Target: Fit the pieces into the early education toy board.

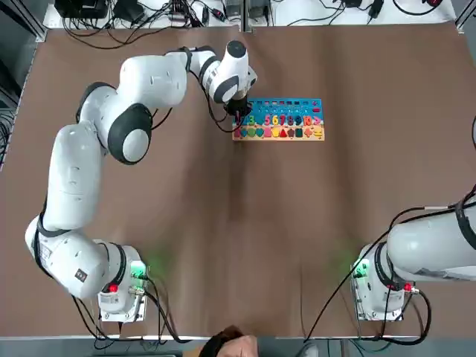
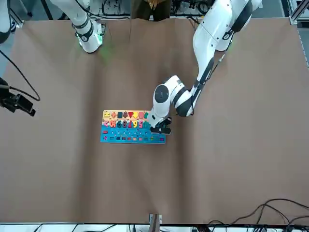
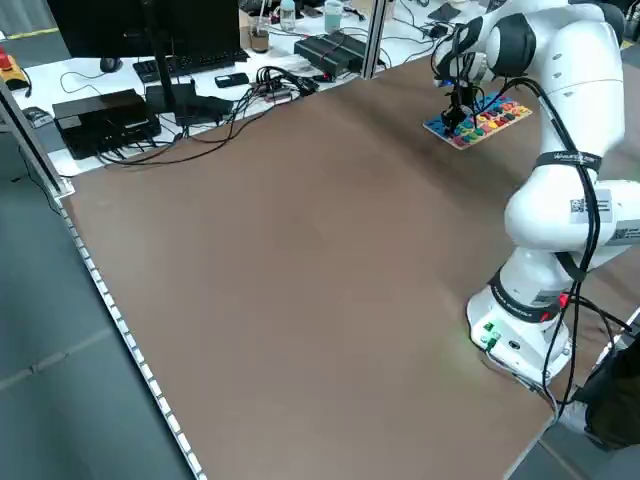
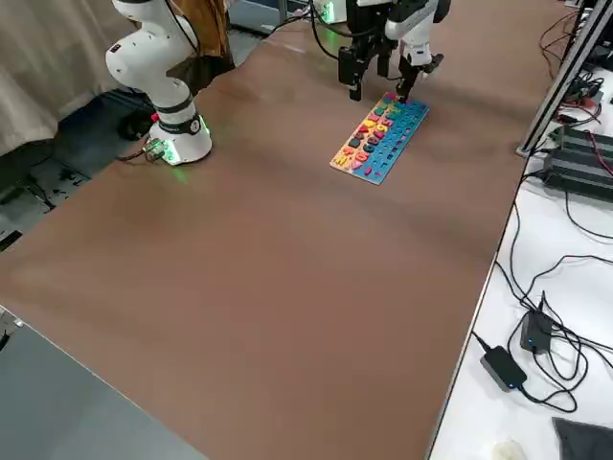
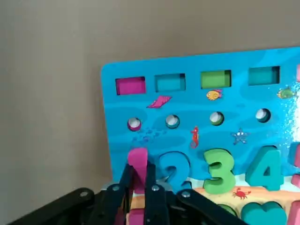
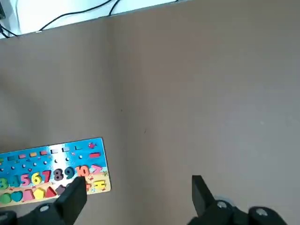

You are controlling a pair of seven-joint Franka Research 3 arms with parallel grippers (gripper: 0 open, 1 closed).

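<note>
The early education toy board [image 1: 286, 108] lies flat at the far middle of the table, its blue part carrying colourful numerals and its tan strip coloured shapes. My left gripper [image 1: 239, 119] points down over the board's left end. In the left wrist view it [image 5: 138, 180] is shut on a pink piece [image 5: 138, 161], held upright at the spot just beside the blue 2 [image 5: 174, 169]. An orange "10" [image 6: 83, 171] sits in the numeral row near the board's right end. My right gripper [image 6: 136, 197] hangs open and empty, well away from the board [image 6: 51, 161] at the table's right side.
Brown table surface surrounds the board on all sides. Cables and black electronics [image 3: 110, 115] lie on the white bench beyond the table's far edge. A person's hand [image 1: 230, 343] shows at the near edge between the arm bases.
</note>
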